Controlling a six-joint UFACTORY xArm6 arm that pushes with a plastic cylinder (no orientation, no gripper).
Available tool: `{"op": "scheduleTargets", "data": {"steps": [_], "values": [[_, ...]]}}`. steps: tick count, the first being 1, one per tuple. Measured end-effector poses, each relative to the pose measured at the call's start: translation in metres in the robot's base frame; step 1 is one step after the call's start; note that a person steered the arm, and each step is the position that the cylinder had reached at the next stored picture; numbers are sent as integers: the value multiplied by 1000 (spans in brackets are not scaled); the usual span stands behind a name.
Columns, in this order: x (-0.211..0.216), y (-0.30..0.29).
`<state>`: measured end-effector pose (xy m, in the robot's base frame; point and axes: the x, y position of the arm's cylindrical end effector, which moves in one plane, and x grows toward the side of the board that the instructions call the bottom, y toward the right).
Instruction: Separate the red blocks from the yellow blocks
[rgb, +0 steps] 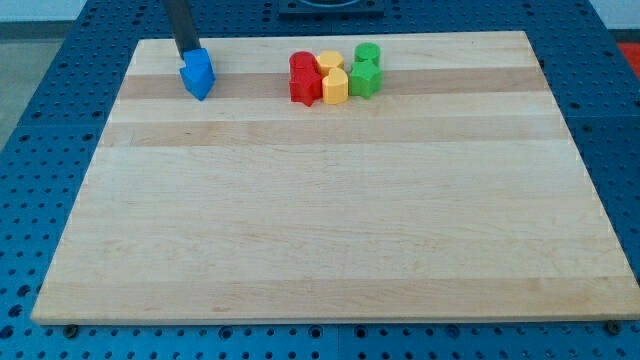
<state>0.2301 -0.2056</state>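
Two red blocks sit close together near the view's top, one behind the other. Two yellow blocks touch them on their right side. Two green blocks touch the yellow ones further right. The shapes are hard to make out in the cluster. My tip is at the view's top left, just behind a blue block and touching or nearly touching it. The tip is well to the left of the red blocks.
The wooden board lies on a blue perforated table. The blue block stands near the board's top left edge.
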Motion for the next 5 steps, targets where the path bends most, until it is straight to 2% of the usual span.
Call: {"op": "scheduleTargets", "data": {"steps": [2, 5], "values": [[24, 2], [12, 97]]}}
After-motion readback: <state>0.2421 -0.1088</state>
